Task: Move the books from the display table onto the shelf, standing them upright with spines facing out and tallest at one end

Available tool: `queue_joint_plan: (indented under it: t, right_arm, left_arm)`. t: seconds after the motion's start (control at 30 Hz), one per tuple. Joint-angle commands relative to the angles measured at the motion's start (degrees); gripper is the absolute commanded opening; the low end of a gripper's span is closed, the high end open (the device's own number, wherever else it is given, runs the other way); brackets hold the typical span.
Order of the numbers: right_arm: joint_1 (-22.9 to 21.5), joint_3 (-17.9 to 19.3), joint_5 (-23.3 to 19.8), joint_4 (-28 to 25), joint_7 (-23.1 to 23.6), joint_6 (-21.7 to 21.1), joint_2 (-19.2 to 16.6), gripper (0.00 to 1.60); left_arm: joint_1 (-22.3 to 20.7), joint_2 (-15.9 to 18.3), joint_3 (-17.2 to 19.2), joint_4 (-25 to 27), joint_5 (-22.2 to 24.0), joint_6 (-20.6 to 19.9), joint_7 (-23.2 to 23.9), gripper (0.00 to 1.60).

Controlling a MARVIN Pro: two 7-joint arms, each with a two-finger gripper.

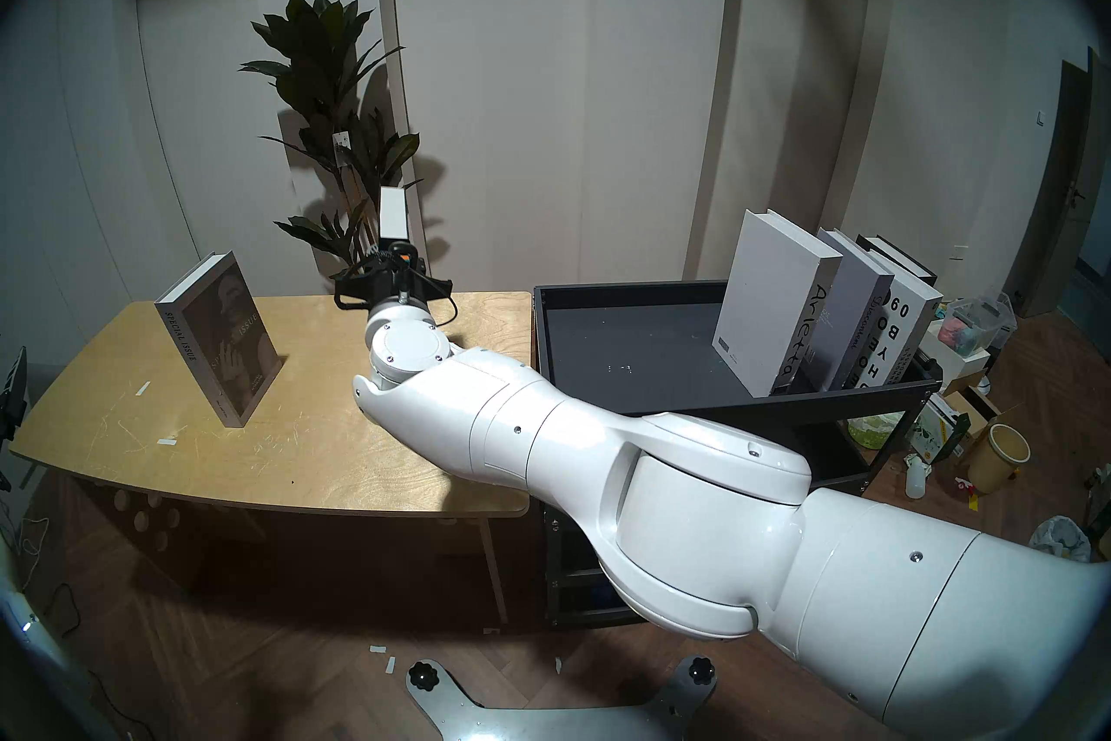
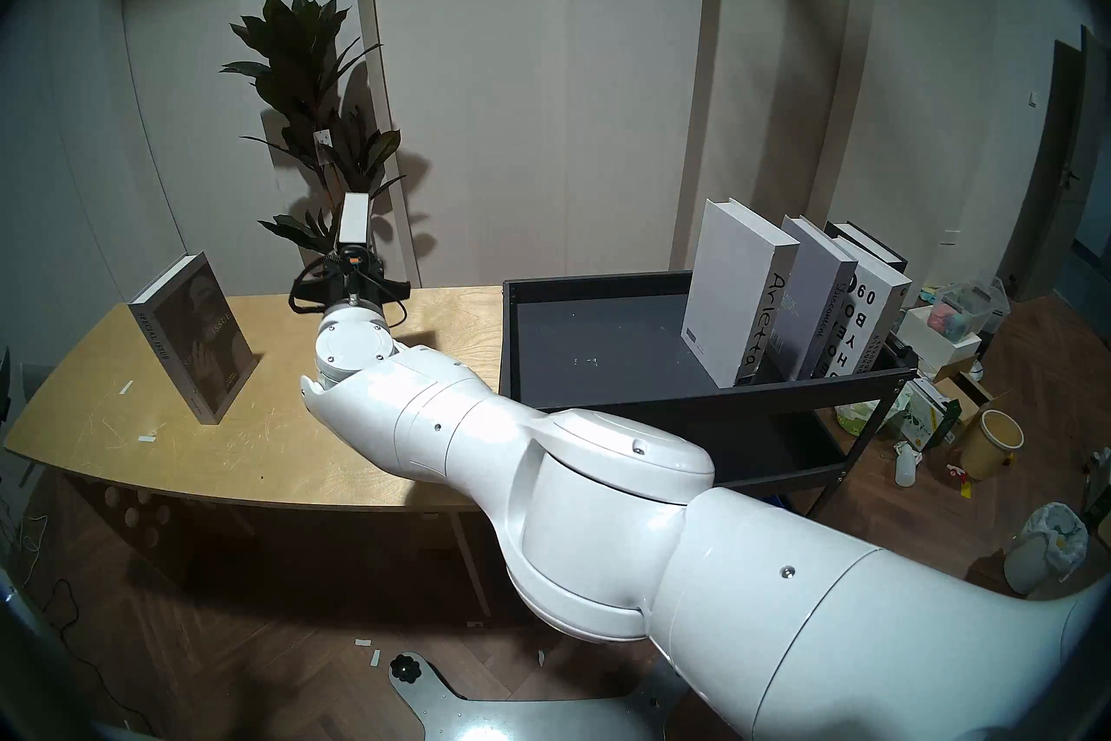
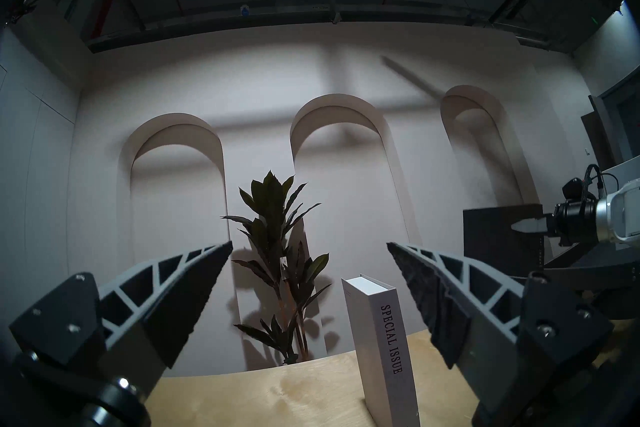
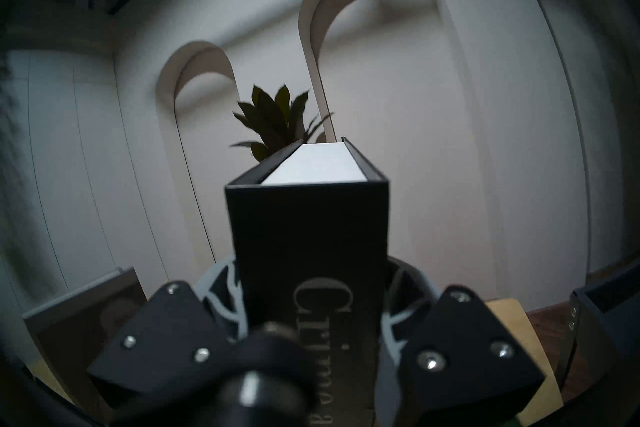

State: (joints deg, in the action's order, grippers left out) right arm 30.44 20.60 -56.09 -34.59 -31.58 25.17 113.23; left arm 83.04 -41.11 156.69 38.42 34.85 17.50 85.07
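My right gripper (image 4: 311,291) is shut on the upper spine of a black book (image 4: 308,235) lettered "Crime". The book stands upright over the back of the display table (image 1: 330,451), its white page top (image 1: 394,210) above the wrist; its foot is hidden. A grey SPECIAL ISSUE book (image 1: 222,343) stands upright on the table's left part. My left gripper (image 3: 309,244) is open and empty, well above table height, facing that book's spine (image 3: 389,336). Several books lean together at the right end of the shelf (image 1: 631,289), a white Arietta (image 1: 763,301) leftmost.
A tall potted plant (image 1: 336,120) stands behind the table against the arched wall. My right arm (image 1: 601,451) crosses the gap between table and shelf. Boxes, a yellow bin (image 1: 998,457) and a bagged bin (image 1: 1061,538) clutter the floor right of the shelf.
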Motion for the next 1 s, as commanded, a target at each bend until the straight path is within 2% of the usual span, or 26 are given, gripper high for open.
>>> queue_joint_plan:
  t: [0.0, 0.5, 0.97]
  right_arm:
    - [-6.1, 1.9, 2.7, -6.6, -1.9, 4.9, -4.2, 0.00]
    - [-10.0, 3.5, 7.0, -11.8, -5.6, 3.7, -15.8, 0.00]
    - [-16.0, 7.5, 6.9, -16.3, -4.9, -0.1, -25.4, 0.00]
  left_arm:
    - [-0.1, 0.6, 0.1, 1.3, 0.3, -0.1, -0.1, 1.60]
    - [0.1, 0.3, 0.2, 1.4, 0.2, -0.6, -0.1, 1.60]
    - [0.0, 0.2, 0.3, 1.4, 0.2, -1.0, -0.1, 1.60]
